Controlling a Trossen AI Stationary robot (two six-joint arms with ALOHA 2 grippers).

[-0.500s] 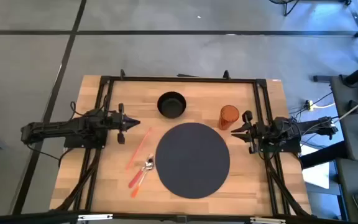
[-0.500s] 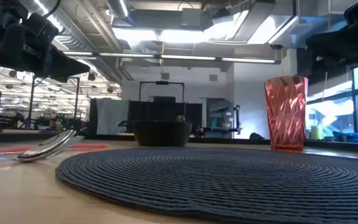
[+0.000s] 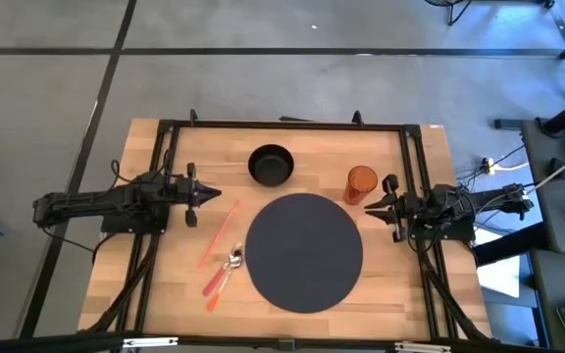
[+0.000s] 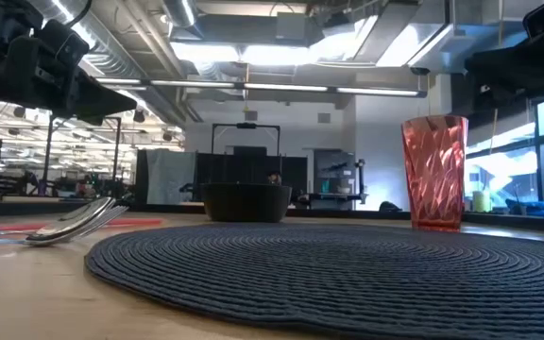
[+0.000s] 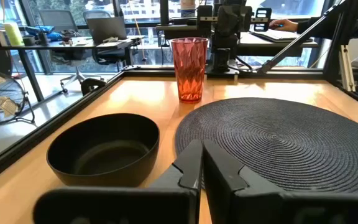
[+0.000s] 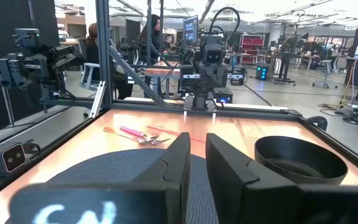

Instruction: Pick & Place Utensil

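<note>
Wooden table (image 3: 175, 284) inside a black frame holds everything, with grey floor around it and an office space of desks and windows beyond; nothing has shifted since half a second ago, and both of my arms sit just where they were.

My left gripper (image 3: 211, 194) hovers at the left side of the table, arm stretched level and pointing toward the centre; its fingers (image 5: 190, 167) are closed together with nothing between them. My right gripper (image 3: 370, 206) mirrors it at the right side, pointing inward just beside the orange tumbler (image 3: 361, 180); its fingers (image 6: 180, 158) stand almost together, a thin gap between them, holding nothing.

A round dark woven placemat (image 3: 305, 252) lies in the middle; a black bowl (image 3: 271, 165) sits just beyond it on the far side, the tumbler to the bowl's right. The utensils lie left of the placemat: a metal spoon with an orange-red handle (image 3: 223, 273) near the mat's edge, a second orange-handled utensil (image 3: 221, 233) slanting beside it; neither gripper touches them.
</note>
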